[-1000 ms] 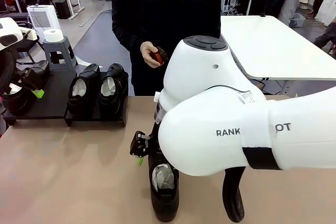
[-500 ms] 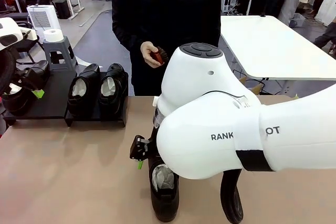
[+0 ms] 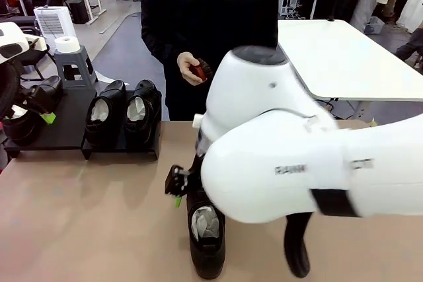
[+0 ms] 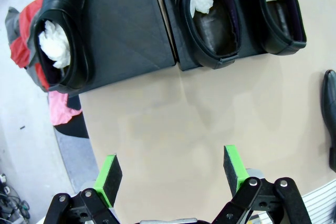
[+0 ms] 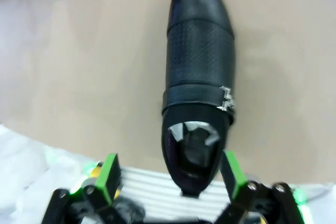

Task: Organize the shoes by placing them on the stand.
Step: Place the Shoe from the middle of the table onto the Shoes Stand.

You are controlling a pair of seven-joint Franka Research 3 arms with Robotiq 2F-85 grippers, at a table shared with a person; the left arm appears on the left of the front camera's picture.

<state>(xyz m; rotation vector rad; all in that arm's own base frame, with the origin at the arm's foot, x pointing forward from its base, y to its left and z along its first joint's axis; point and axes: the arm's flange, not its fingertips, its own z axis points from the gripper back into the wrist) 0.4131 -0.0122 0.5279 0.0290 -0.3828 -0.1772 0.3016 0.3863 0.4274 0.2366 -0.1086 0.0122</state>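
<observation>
Nearest, on the table: last loose shoe, toe away from the camera, white paper in the opening, well apart from the stand. Right gripper spread wide, holding nothing, heel of that shoe between the green pads in its wrist view, no contact seen. Big white right arm blocking part of the front view; blurred, so likely moving.

Left gripper also wide open and empty, over bare tabletop just short of the stand's near edge.

Farther: stand at the far left edge of the table. Two shoes side by side at its right end, third shoe at the left end, gap between wide enough for roughly one more. Three of four placed, by the look of it.

Behind: person at the far side, hand holding a small red-brown object, close to the right arm's elbow.

Risks, judged: glossy leather slipping from the pads if pinched only at the heel rim; shoe tipping toe-down on lift. Swinging across to the gap could clip the two placed shoes or the left gripper parked in front. Elbow sweeping near the person's hand.
</observation>
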